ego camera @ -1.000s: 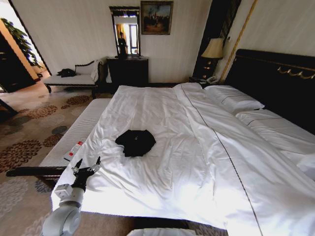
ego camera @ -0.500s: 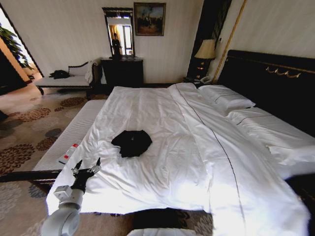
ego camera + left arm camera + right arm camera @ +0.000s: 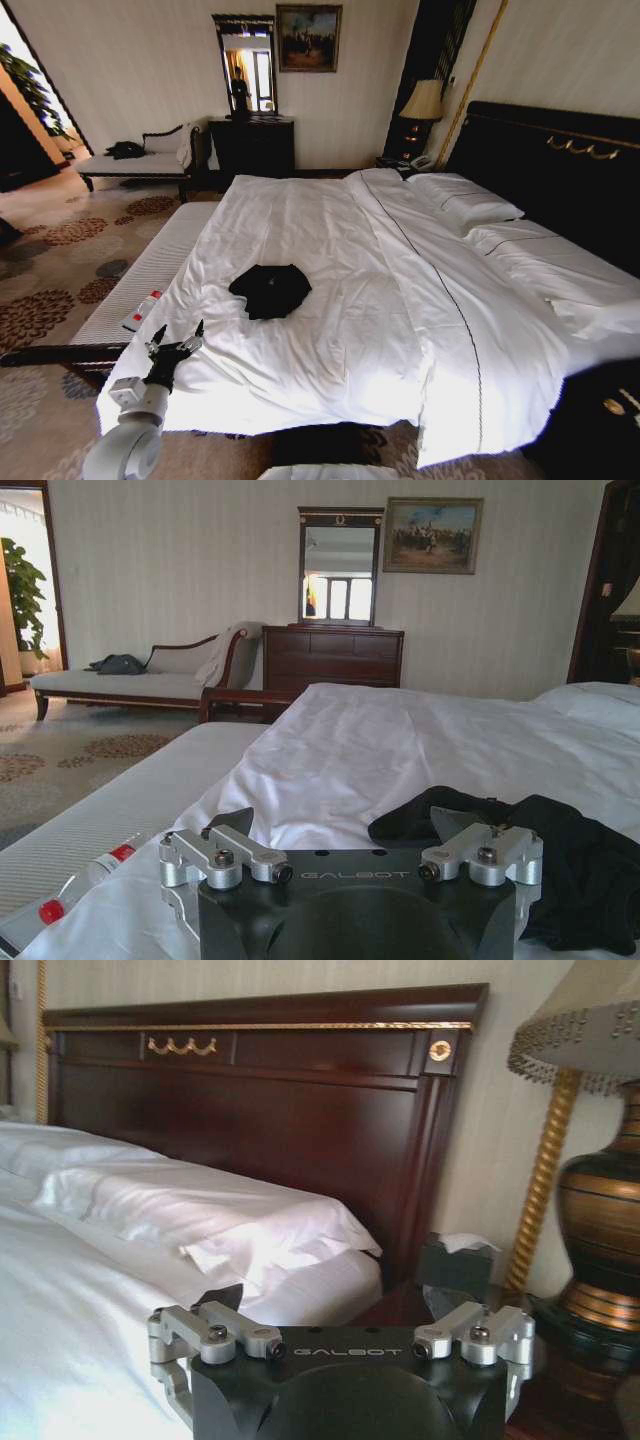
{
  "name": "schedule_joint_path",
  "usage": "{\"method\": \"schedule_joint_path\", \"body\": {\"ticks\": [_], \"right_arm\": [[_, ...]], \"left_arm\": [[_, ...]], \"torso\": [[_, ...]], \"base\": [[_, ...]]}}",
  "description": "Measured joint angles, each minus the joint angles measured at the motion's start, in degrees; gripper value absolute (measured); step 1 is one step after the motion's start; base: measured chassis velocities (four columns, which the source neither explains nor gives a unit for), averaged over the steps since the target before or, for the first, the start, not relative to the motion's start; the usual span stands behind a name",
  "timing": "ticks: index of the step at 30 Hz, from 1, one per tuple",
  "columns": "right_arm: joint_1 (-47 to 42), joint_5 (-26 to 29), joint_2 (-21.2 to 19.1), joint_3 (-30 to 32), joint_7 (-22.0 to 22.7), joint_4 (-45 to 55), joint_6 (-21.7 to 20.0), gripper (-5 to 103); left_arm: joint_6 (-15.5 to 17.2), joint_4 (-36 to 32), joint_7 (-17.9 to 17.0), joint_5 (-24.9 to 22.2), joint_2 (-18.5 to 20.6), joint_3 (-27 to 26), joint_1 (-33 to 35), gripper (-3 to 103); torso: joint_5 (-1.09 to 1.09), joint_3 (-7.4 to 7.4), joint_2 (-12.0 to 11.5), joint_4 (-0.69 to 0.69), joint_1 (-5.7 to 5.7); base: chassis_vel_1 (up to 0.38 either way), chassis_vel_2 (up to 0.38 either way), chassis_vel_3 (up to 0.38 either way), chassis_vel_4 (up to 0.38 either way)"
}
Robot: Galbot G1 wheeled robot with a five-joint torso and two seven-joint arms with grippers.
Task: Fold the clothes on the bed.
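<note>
The black T-shirt (image 3: 270, 290) lies crumpled in a loose heap on the white duvet of the bed (image 3: 330, 230), left of centre in the head view and well apart from the pillows (image 3: 470, 205) at upper right. The left end effector (image 3: 177, 338) hovers at lower left over the bed's near corner, its fingers spread wide and holding nothing. In the right wrist view the right end effector (image 3: 340, 1335) is also spread, facing the dark headboard (image 3: 260, 1090). Likely the approach is in hand: both arms should close in squarely so the shirt can be flattened before any fold
</note>
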Motion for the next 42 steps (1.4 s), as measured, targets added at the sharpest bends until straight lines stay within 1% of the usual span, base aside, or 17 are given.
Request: {"method": "schedule_joint_path", "body": {"ticks": [3,5,12,17,20,23,25,28,30,33,35,37,38,39,41,42], "right_arm": [[0.00,0.89,0.24,-0.34,-0.03,1.44,-0.72,98],[-0.14,1.86,0.48,-1.01,-0.08,3.30,-1.45,100],[-1.05,2.78,1.21,-3.45,-0.43,8.14,-2.37,100],[-1.34,2.91,1.54,-7.56,-0.85,14.27,-3.94,100],[-1.30,2.92,1.46,-8.74,-0.86,15.58,-4.39,100],[-1.05,2.88,1.31,-12.21,-0.73,19.04,-5.28,100],[-0.98,2.89,1.28,-12.92,-0.63,19.66,-5.49,100],[-1.00,3.92,0.71,-16.76,-0.62,23.10,-7.15,100],[-1.11,4.05,0.47,-17.69,-0.86,23.82,-7.52,100],[-0.77,4.10,-1.44,-22.48,-1.37,26.24,-8.87,100],[-0.45,4.10,-2.01,-23.29,-1.32,26.51,-9.26,100],[0.51,4.06,-3.74,-24.95,-1.15,26.82,-10.59,100],[1.18,4.29,-5.91,-26.06,-1.06,26.88,-11.68,100],[1.46,4.84,-7.08,-26.40,-0.99,26.89,-12.17,100],[1.62,5.31,-7.86,-26.58,-0.93,26.89,-12.51,100],[2.16,7.70,-10.51,-27.03,-0.69,26.90,-13.79,100]], "left_arm": [[0.00,-0.06,0.01,-0.03,0.09,-0.16,0.19,99],[0.00,-0.20,0.03,-0.06,0.17,-0.35,0.39,99],[0.00,-0.43,0.03,-0.09,0.39,-0.48,0.40,99],[0.12,-0.51,0.00,-0.22,0.44,-0.85,0.18,99],[0.12,-0.51,-0.01,-0.36,0.27,-1.03,0.26,99],[0.12,-0.51,-0.03,-0.69,-0.09,-1.41,0.75,99],[0.12,-0.51,-0.03,-0.70,-0.10,-1.47,0.79,99],[0.09,-0.46,-0.03,-0.80,-0.17,-1.77,0.85,99],[0.08,-0.43,-0.03,-0.80,-0.20,-1.78,0.90,99],[-0.09,-0.35,0.00,-0.74,-0.70,-1.80,1.40,99],[-0.15,-0.35,0.01,-0.70,-0.83,-1.81,1.57,99],[-0.29,-0.35,0.14,-0.60,-1.09,-1.85,1.99,99],[-0.40,-0.35,0.23,-0.44,-1.26,-1.91,2.34,99],[-0.46,-0.35,0.26,-0.39,-1.33,-1.92,2.46,99],[-0.50,-0.35,0.28,-0.35,-1.38,-1.93,2.54,99],[-0.51,-0.35,0.31,-0.22,-1.51,-1.93,2.67,99]], "torso": [[0.00,0.00,0.01,0.00,0.00],[-0.01,0.00,0.01,0.01,0.00],[0.00,0.00,0.00,0.00,0.00],[-0.01,0.00,0.00,0.01,0.00],[-0.01,0.00,0.00,0.00,0.00],[-0.01,0.00,0.00,0.01,0.00],[-0.01,0.00,0.00,0.01,0.00],[-0.01,0.00,0.00,0.00,0.00],[-0.01,0.00,0.00,0.00,0.00],[0.00,0.00,0.00,0.00,0.00],[0.00,0.00,0.00,0.00,0.00],[0.00,0.00,-0.01,0.01,0.00],[0.00,0.01,0.00,0.01,0.00],[0.01,0.00,0.00,0.00,0.00],[0.00,0.00,-0.01,0.00,0.00],[0.01,0.01,0.00,0.00,0.00]], "base": [[0.000,0.000,0.000,0.000],[0.000,0.000,0.000,0.000],[0.000,0.000,0.000,0.000],[0.000,0.000,0.000,0.000],[0.000,0.000,0.000,0.000],[0.000,0.000,0.000,0.000],[0.000,0.000,0.000,0.000],[0.000,0.000,0.000,0.000],[0.000,0.000,0.000,0.000],[0.000,0.000,0.000,0.000],[0.000,0.000,0.000,0.000],[0.000,0.000,0.000,0.000],[0.000,0.000,0.000,0.000],[0.000,0.000,0.000,0.000],[0.000,0.000,0.000,0.000],[0.000,0.000,0.000,0.000]]}}
